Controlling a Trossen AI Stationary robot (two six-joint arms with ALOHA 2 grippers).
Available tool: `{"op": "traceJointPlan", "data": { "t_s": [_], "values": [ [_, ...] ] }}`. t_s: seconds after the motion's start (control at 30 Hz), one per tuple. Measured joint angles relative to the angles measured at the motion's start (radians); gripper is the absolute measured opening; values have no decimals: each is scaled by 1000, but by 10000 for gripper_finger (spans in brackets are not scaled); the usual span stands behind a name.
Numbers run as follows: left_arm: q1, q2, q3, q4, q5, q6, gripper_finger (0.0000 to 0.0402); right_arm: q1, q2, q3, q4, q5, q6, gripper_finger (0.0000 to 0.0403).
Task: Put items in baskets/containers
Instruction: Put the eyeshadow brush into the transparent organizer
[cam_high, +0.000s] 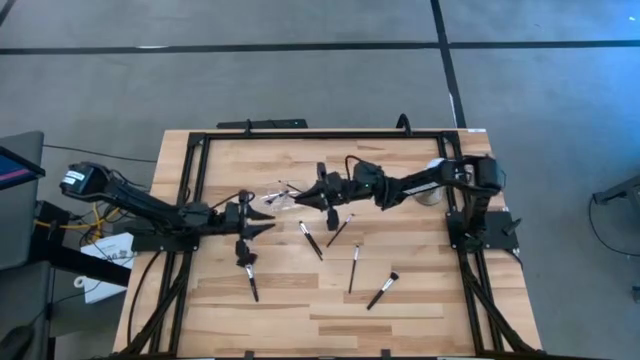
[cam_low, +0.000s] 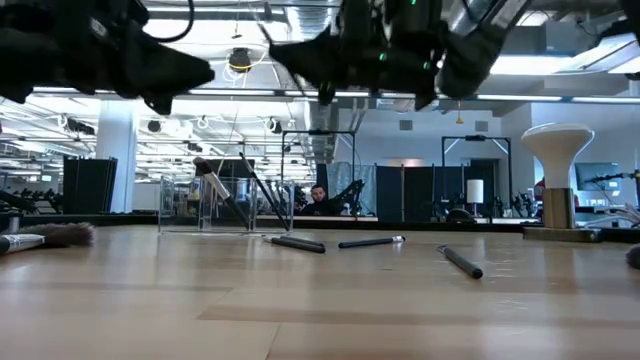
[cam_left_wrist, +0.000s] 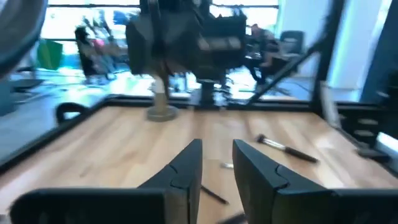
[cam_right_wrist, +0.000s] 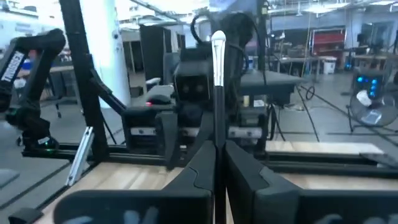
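R gripper (cam_high: 303, 197) sits over the far-middle of the table (cam_high: 420, 310), raised off the wood, fingers pinched on a brush (cam_right_wrist: 218, 56): in the R wrist view its silver ferrule and dark handle stand up from between the closed fingers (cam_right_wrist: 202, 163). In the low view this gripper (cam_low: 322, 88) hangs well above the tabletop.

L gripper (cam_high: 262, 222) is at the left-middle of the table, just left and a bit nearer than the R one. Fingers (cam_left_wrist: 186, 168) narrowly apart, nothing between them in the L wrist view; also lifted clear of the wood in the low view (cam_low: 178, 75).

Clear container (cam_low: 222, 205) stands at the far side of the table, w/ at least two brushes leaning inside it. In the high view it's a faint glint (cam_high: 283, 192) just left of the R gripper's tips.

Loose brushes on the table: one near the L gripper (cam_high: 250, 278), two under the R arm (cam_high: 311, 241) (cam_high: 337, 232), two more nearer and to the right (cam_high: 354, 266) (cam_high: 382, 290), the last w/ the fatter head. A fluffy-headed one lies at the left edge in the low view (cam_low: 45, 238).

White funnel-shaped top on a stand (cam_low: 558, 170) at the far right.
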Motion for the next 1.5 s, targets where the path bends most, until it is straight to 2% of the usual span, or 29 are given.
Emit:
{"op": "traceJointPlan", "data": {
  "t_s": [0.13, 0.37, 0.43, 0.63, 0.77, 0.93, 1.1, 1.43, 1.5],
  "values": [
    [47, 6, 3, 5, 0, 8, 86, -18, 101, 39, 39, 0, 54, 10],
    [112, 13, 9, 14, 20, 49, 100, -20, 218, 171, 37, -123, 129, 9],
    [128, 16, 9, 14, 47, 48, 112, -19, 221, 190, 19, -154, 136, 9],
    [144, 16, 9, 77, 69, 45, 146, -11, 223, 207, -7, -150, 117, 11],
    [144, 16, 9, 142, 127, 50, 151, -12, 222, 207, -22, -148, 117, 11],
    [155, 16, 9, 157, 112, 50, 150, -13, 222, 207, -26, -147, 115, 12],
    [177, 16, 9, 170, 110, 51, 129, -13, 222, 207, -26, -147, 110, 12],
    [183, 16, 9, 183, 136, 47, 26, -13, 222, 207, -27, -147, 109, 13],
    [183, 16, 9, 183, 136, 45, 15, -13, 222, 207, -27, -147, 109, 15]
  ]
}}
